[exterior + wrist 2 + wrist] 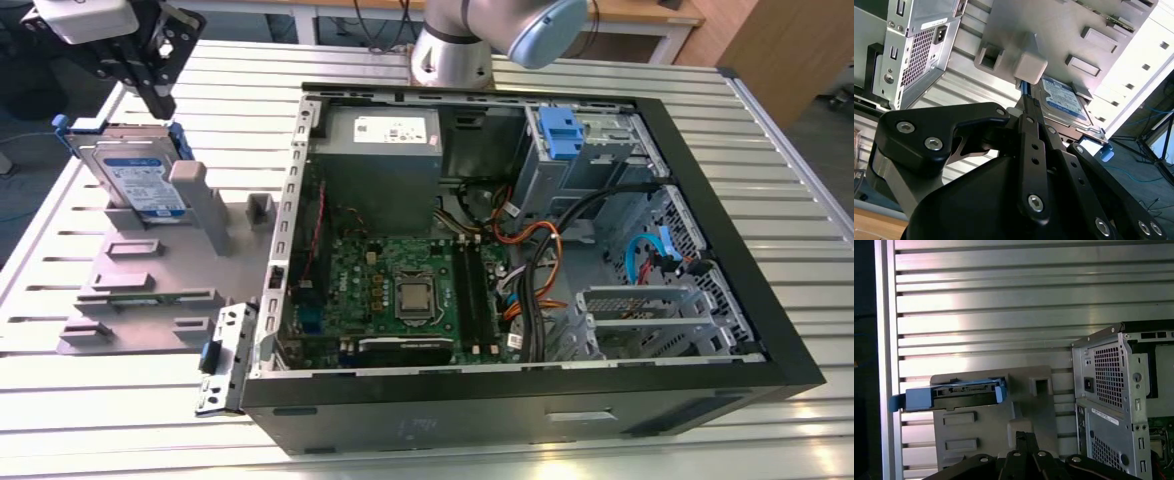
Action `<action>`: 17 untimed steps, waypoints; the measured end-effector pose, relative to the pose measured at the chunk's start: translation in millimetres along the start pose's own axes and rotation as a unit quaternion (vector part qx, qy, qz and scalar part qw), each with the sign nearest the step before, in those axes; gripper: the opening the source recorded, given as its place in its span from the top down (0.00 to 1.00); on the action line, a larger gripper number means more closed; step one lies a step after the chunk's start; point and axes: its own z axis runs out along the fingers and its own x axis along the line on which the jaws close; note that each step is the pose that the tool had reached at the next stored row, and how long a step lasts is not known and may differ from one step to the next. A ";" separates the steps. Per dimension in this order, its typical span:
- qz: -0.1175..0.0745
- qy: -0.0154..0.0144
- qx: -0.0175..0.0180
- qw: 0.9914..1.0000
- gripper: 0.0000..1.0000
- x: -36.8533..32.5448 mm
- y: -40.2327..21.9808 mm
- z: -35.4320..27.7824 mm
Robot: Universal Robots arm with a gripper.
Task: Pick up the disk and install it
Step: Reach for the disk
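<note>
The disk (134,175) stands on edge in a grey holder (147,290) on the table, at the exterior view's left of the open computer case (534,250). It is silver with a white-and-blue label and a blue carrier around it. My gripper (163,108) hangs just above the disk's top back corner with its black fingers together and nothing between them. In both wrist views the closed fingertips (1029,107) (1026,437) point toward the disk (1064,102) (961,392), whose connector end and blue frame show in the first wrist view.
Inside the case, a grey drive bay with a blue bracket (561,130) sits at the back right, a power supply (380,135) at the back, and loose cables (534,250) cross the middle. The ribbed metal table (667,440) surrounds the case.
</note>
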 end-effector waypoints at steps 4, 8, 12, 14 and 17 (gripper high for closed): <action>0.000 0.000 0.000 1.000 0.89 0.8 -0.1 0.0; 0.000 0.000 0.000 1.000 0.89 1.6 -0.1 0.0; 0.000 0.000 0.000 1.000 0.89 3.1 -0.2 -0.1; 0.000 0.000 0.000 1.000 0.89 3.6 -0.3 -0.1; 0.000 0.000 0.000 1.000 0.89 4.3 -0.3 -0.1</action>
